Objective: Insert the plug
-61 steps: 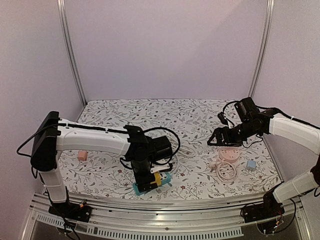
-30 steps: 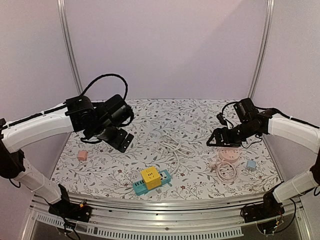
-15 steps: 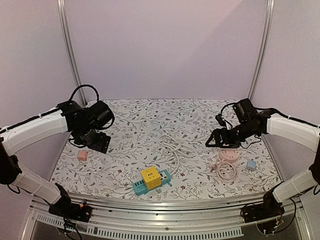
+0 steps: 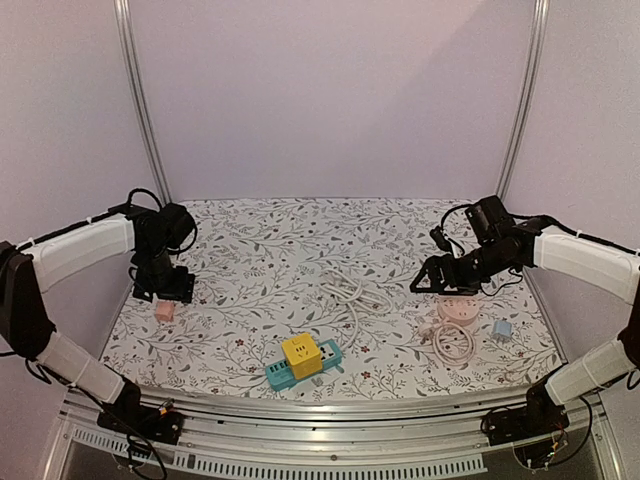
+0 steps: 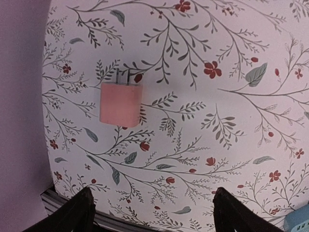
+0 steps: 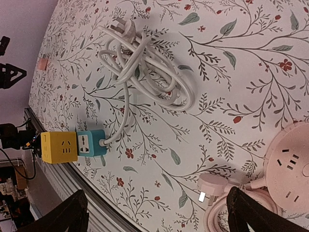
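Observation:
A pink plug adapter (image 5: 119, 103) lies flat on the flowered mat with its prongs pointing away; in the top view (image 4: 165, 311) it sits at the far left. My left gripper (image 5: 152, 215) is open and empty, hovering above the mat just near of the adapter (image 4: 166, 287). A teal power strip (image 4: 318, 359) with a yellow cube (image 4: 300, 354) plugged on top lies at the front centre. My right gripper (image 6: 159, 217) is open and empty, held above the mat at the right (image 4: 432, 278), left of a pink round socket (image 6: 289, 164).
A white coiled cord (image 4: 345, 293) with its white plug (image 6: 124, 28) runs to the teal strip (image 6: 91, 143). A pink plug (image 6: 212, 187) and its pink coiled cord (image 4: 452, 343) lie by the round socket (image 4: 457, 310). A small blue adapter (image 4: 501, 327) lies at the right.
My left arm has let go of the yellow cube on the strip, lifted, and swung left to the pink adapter. The right arm has hardly moved.

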